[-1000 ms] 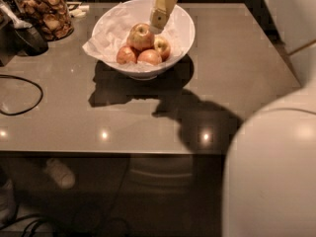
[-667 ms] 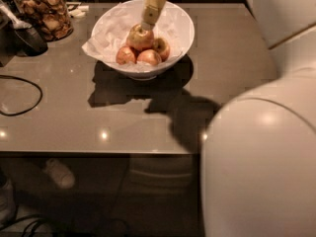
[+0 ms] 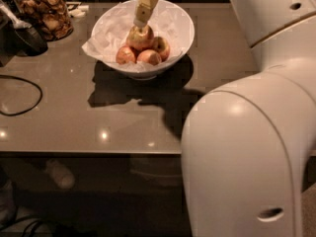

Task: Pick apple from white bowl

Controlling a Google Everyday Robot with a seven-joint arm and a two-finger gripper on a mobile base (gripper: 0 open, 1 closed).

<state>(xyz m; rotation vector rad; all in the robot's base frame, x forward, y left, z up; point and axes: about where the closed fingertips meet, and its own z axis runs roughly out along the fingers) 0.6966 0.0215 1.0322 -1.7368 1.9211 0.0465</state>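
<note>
The white bowl (image 3: 175,38) lined with crumpled white paper stands at the back of the grey table. It holds several apples. The largest apple (image 3: 140,38), yellow-green on top with red-orange sides, rests on the smaller red ones. My gripper (image 3: 140,23) reaches down from the top edge of the camera view, and its tip is above the largest apple.
A glass jar of brown snacks (image 3: 45,11) stands at the back left beside a dark appliance (image 3: 19,31). A black cable (image 3: 22,95) loops on the table's left side. My white arm (image 3: 256,132) fills the right of the view. The table's front edge (image 3: 89,153) runs across the middle.
My gripper has moved left above the bowl. My arm has swung further into the right of the view.
</note>
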